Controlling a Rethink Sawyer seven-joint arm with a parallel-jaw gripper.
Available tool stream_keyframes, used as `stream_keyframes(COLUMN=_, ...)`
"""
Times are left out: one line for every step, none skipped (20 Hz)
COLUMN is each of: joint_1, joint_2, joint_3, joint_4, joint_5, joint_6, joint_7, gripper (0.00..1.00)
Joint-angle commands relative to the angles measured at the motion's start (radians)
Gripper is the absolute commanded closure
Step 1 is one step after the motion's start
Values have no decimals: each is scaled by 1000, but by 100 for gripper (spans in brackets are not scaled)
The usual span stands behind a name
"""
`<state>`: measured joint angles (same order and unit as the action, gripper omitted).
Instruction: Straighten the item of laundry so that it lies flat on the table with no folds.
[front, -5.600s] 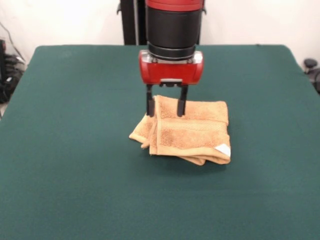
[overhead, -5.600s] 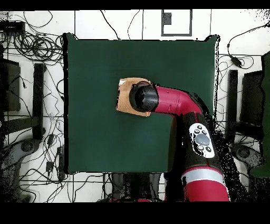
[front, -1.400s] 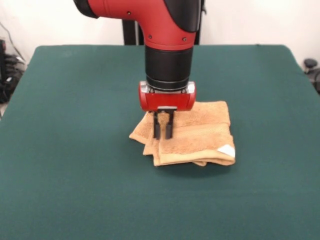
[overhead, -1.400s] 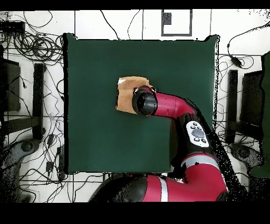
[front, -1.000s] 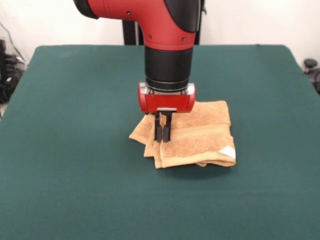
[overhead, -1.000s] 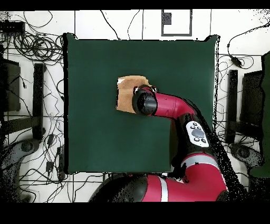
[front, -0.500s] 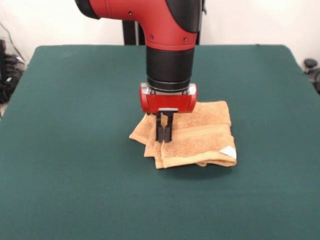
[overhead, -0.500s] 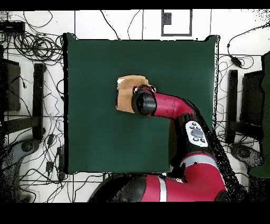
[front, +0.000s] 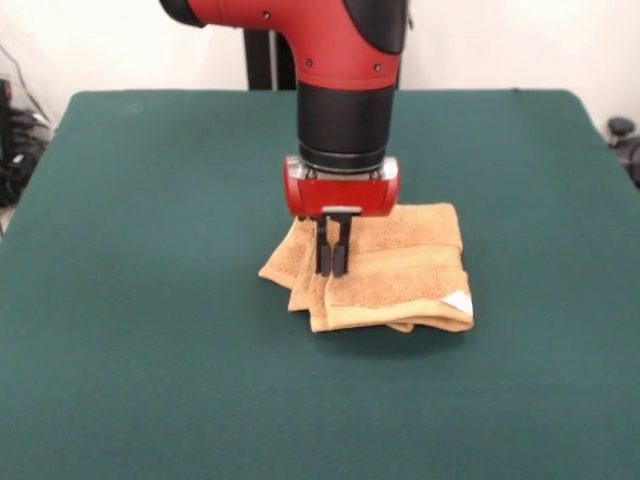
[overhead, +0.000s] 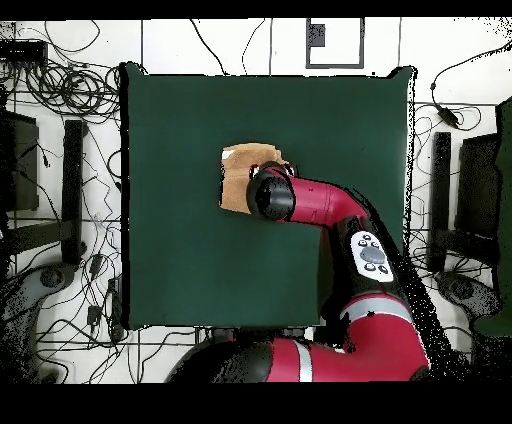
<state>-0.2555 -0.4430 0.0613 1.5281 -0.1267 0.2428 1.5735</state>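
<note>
The gripper (front: 332, 262) is closed, with its two dark fingers pressed together on a fold of the towel (front: 395, 275) at the towel's left part in the front view. A little orange cloth shows between the fingers, so it seems to have a pinch on an upper layer. The towel lies folded in several layers directly under the gripper and to its right, near the middle of the tabletop (front: 150, 380). A small white tag (front: 457, 301) sits at the towel's front right corner, well to the right of the gripper. In the overhead view the arm covers a part of the towel (overhead: 240, 168).

I judge the step in hand is the grasp of a top layer, the start of the unfolding. The next move probably calls for lifting this layer and carrying it sideways, away from the stack, so the fold opens. The grip must hold only one layer, otherwise the whole bundle may drag along.
</note>
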Motion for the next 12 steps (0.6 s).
stream_keyframes(joint_1=60, joint_2=-72, joint_3=27, joint_4=155, joint_5=16, joint_6=17, joint_7=196, gripper=100)
stream_keyframes(joint_1=59, joint_2=-76, joint_3=26, joint_4=159, joint_5=18, joint_6=17, joint_7=196, gripper=100)
stream_keyframes(joint_1=56, joint_2=-78, joint_3=29, joint_4=164, joint_5=19, joint_6=18, joint_7=194, gripper=100)
stream_keyframes(joint_1=52, joint_2=-80, joint_3=33, joint_4=168, joint_5=20, joint_6=18, joint_7=191, gripper=100)
stream_keyframes(joint_1=47, joint_2=-82, joint_3=38, joint_4=173, joint_5=20, joint_6=19, joint_7=188, gripper=100)
stream_keyframes(joint_1=42, joint_2=-88, joint_3=41, joint_4=184, joint_5=19, joint_6=18, joint_7=186, gripper=100)
stream_keyframes(joint_1=37, joint_2=-93, joint_3=45, joint_4=193, joint_5=18, joint_6=15, joint_7=183, gripper=100)
stream_keyframes(joint_1=32, joint_2=-99, joint_3=49, joint_4=203, joint_5=17, joint_6=13, joint_7=181, gripper=100)
stream_keyframes(joint_1=26, joint_2=-103, joint_3=54, joint_4=211, joint_5=18, joint_6=11, joint_7=179, gripper=100)
stream_keyframes(joint_1=23, joint_2=-107, joint_3=56, joint_4=219, joint_5=17, joint_6=9, joint_7=177, gripper=100)
stream_keyframes(joint_1=19, joint_2=-108, joint_3=59, joint_4=223, joint_5=17, joint_6=9, joint_7=175, gripper=100)
stream_keyframes(joint_1=15, joint_2=-110, joint_3=63, joint_4=229, joint_5=16, joint_6=4, joint_7=172, gripper=100)
